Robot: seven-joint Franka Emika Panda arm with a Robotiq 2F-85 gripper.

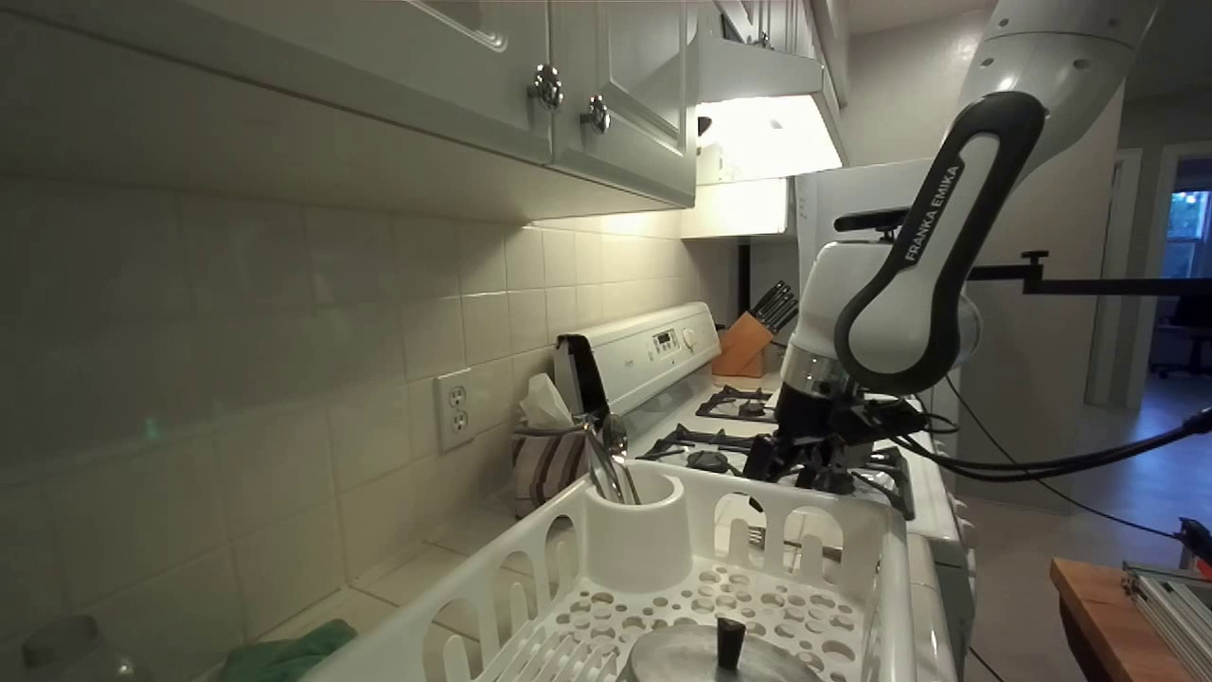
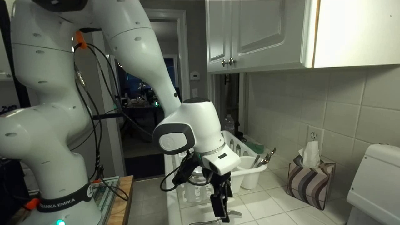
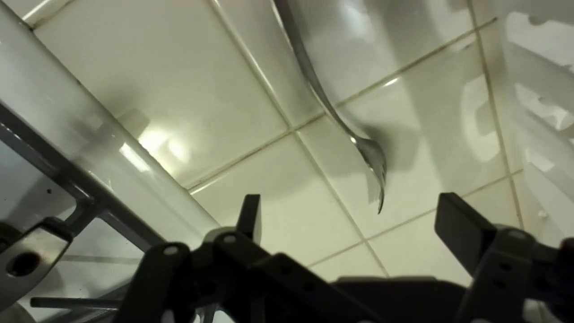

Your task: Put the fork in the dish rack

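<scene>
Gripper point(image 3: 354, 220) comes first in wrist view: fingers spread wide, nothing held betw. them. Prob. set that broad to come down on both sides of the fork point(image 3: 323, 98), and turned so they'd pinch across its narrow width, not along it. Fork lies on the tiled counter point(image 3: 309, 206), tines pointing into the gap but touching neither finger afaict; handle runs off the top edge. How high the tips stand over the tile I can't tell. Neck looks arched w/ a shadow beside it, so pads might get under there easier than elsewhere; a grip on the tines cd let it pivot (my guess).

That strip of counter sits betw. stove point(image 1: 663, 365) and dish rack point(image 1: 900, 606), so likely a short carry, but up & over the rack's slotted side. Utensil cup point(image 1: 636, 545) stands in the rack's corner nr the tiled wall point(image 1: 275, 398) & stove, utensils point(image 1: 617, 440) leaning in it, prob. to drain; likely best spot for the fork too, tho task says only rack. Metal lid point(image 1: 686, 654) w/ black knob is in the rack as well, maybe drying; whether it covers anything I can't see.

Tissue box point(image 2: 309, 184) stands back nr that wall, maybe to leave working room. Farthest, past the stove, knife block point(image 1: 741, 347) tilts its handles up, prob. for a quick grab.
</scene>
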